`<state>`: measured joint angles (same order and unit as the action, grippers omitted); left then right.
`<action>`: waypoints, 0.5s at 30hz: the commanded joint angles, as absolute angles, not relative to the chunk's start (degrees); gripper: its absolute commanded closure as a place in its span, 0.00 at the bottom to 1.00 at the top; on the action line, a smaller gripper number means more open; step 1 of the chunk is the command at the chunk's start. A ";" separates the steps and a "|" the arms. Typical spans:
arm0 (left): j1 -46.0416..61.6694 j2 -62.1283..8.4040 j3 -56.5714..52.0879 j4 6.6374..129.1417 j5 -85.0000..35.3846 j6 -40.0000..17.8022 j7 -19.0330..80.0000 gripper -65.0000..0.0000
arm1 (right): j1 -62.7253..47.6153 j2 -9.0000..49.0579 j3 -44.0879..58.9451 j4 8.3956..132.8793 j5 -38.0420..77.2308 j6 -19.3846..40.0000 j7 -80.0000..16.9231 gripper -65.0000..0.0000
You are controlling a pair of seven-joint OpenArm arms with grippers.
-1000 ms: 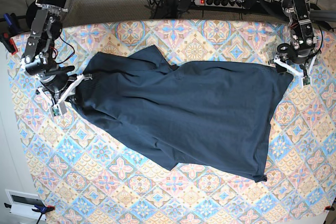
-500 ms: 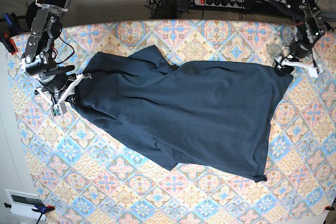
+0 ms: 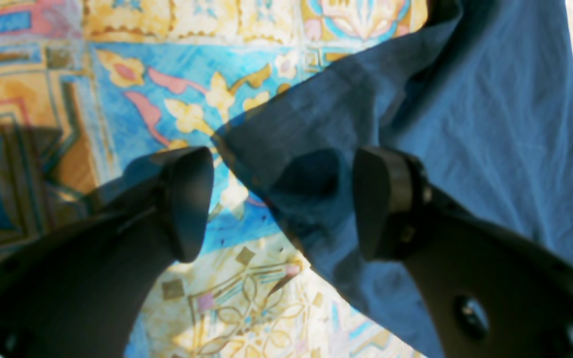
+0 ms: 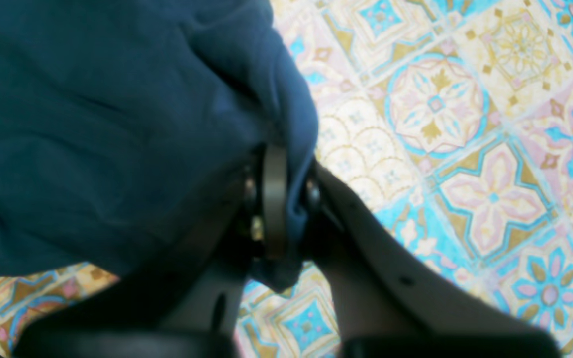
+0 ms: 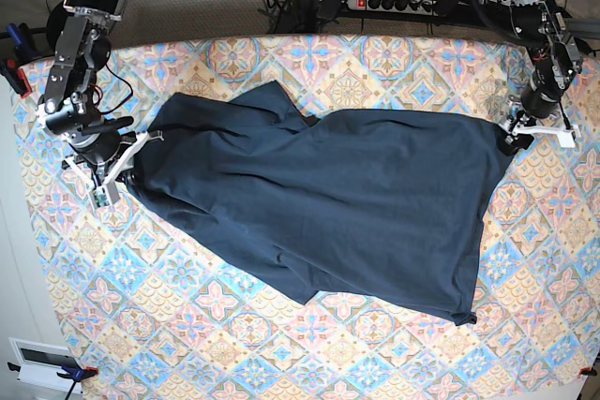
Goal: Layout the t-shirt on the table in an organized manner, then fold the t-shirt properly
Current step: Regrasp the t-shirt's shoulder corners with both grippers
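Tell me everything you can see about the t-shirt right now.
The t-shirt is plain dark navy, looks like soft cotton, and lies spread slantwise and wrinkled on the patterned table, one sleeve folded near the far edge. The right gripper is shut on a bunched fold at one end. At the other end, the left gripper stands open over a corner of the cloth without pinching it.

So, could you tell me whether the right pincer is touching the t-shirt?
Touching: the right wrist view shows the right pincer shut on a fold of the t-shirt.
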<state>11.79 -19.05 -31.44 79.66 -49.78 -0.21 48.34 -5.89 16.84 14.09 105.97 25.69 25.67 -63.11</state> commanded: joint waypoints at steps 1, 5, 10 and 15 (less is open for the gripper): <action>11.65 -17.98 -30.29 79.43 -50.07 0.22 51.38 0.36 | -5.05 17.54 14.37 106.95 26.15 25.71 -61.85 0.95; 10.51 -17.10 -28.79 79.78 -50.24 0.13 54.02 0.68 | -5.05 17.54 14.37 107.03 26.15 25.71 -61.85 0.95; 10.42 -17.36 -29.14 79.96 -50.33 0.13 55.08 1.00 | -5.05 17.54 14.46 107.03 26.15 25.71 -61.85 0.95; 14.11 -18.59 -31.52 87.52 -50.42 0.13 55.43 1.00 | -5.05 17.54 14.46 107.03 26.15 25.71 -61.58 0.95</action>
